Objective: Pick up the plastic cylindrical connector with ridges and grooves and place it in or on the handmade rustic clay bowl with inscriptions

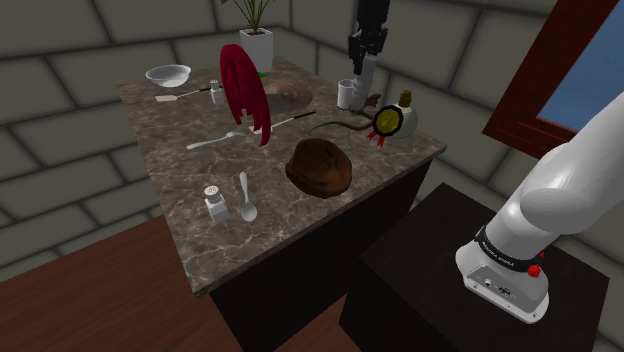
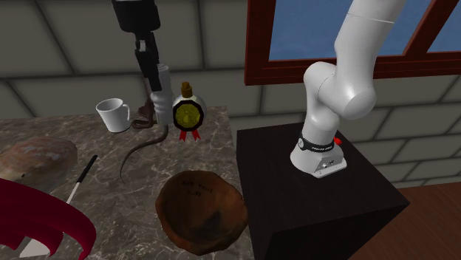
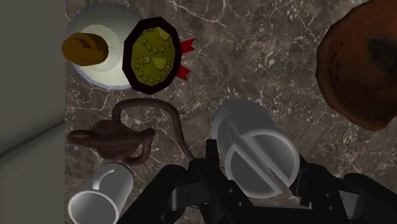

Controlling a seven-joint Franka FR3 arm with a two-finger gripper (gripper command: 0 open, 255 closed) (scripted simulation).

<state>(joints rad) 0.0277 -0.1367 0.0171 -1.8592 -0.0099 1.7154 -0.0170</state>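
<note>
Pale grey and ridged, the connector (image 1: 363,74) stood upright in the shoulder view, clamped by the black gripper (image 1: 364,64) over the far edge of the veined stone table (image 1: 190,200). It was beside a white mug (image 1: 347,94) and well apart from the rough brown bowl (image 1: 320,167).

In the second exterior view, its long axis ran nearly vertical.

In the wrist view, its round, cross-barred end faced the camera, with both fingers (image 3: 213,158) pressed against its sides.
</note>
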